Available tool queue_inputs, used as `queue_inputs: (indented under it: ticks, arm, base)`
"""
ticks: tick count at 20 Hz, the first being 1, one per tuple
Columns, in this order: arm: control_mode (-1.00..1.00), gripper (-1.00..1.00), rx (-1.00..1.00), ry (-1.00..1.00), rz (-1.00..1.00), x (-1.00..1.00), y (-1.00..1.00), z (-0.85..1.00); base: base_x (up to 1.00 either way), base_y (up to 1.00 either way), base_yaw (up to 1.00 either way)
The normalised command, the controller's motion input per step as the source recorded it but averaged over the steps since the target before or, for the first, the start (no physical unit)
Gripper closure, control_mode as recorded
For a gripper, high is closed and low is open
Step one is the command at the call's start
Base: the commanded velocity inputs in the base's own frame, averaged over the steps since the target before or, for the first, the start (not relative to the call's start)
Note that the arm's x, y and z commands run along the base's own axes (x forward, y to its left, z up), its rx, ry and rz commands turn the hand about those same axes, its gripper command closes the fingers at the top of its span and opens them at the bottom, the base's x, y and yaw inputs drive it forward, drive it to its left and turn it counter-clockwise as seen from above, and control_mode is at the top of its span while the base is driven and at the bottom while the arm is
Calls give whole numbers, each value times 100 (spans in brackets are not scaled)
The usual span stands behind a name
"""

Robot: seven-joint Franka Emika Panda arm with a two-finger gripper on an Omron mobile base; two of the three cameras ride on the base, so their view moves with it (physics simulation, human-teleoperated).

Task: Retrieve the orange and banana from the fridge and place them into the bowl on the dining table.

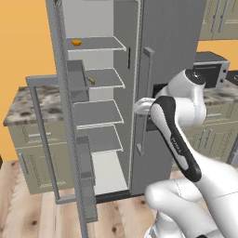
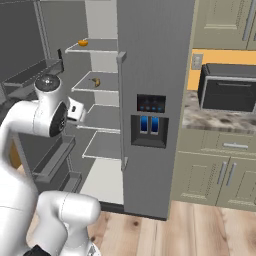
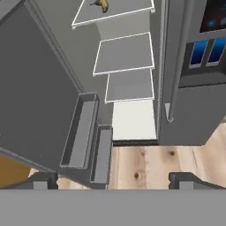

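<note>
The grey fridge (image 1: 172,46) (image 2: 155,50) has its left door (image 1: 76,139) swung wide open. The orange (image 1: 76,42) (image 2: 83,43) sits on the top shelf. One shelf lower lies the banana (image 1: 91,80) (image 2: 96,82), also at the top of the hand view (image 3: 103,4). My gripper (image 3: 114,181) is open with nothing between its fingertips (image 3: 44,180). It hovers in front of the open compartment at about middle-shelf height, below both fruits and apart from them, tilted down toward the lower shelves and floor. The bowl and the dining table are out of view.
The open door's bins (image 3: 81,132) jut out on my left. The shut right door carries a bar handle (image 3: 176,66) and the blue-lit dispenser (image 2: 150,125). A dark microwave (image 2: 227,87) stands on the marbled wall counter to the right. Below is wooden floor (image 3: 145,167).
</note>
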Motion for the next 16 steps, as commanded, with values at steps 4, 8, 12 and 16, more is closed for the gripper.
queue_inputs:
  ticks: [4, 8, 12, 16]
  arm:
    - [-100, -100, -27, -14, 29, -19, 0, 16]
    - [-100, -100, -22, -12, 2, -24, -3, 2]
    - [-100, -100, -8, 0, -2, -11, -33, 1]
    - [-100, -100, -1, 0, 0, -23, -53, 0]
  base:
    - [0, 0, 0]
    - [0, 0, 0]
    - [0, 0, 0]
    - [0, 0, 0]
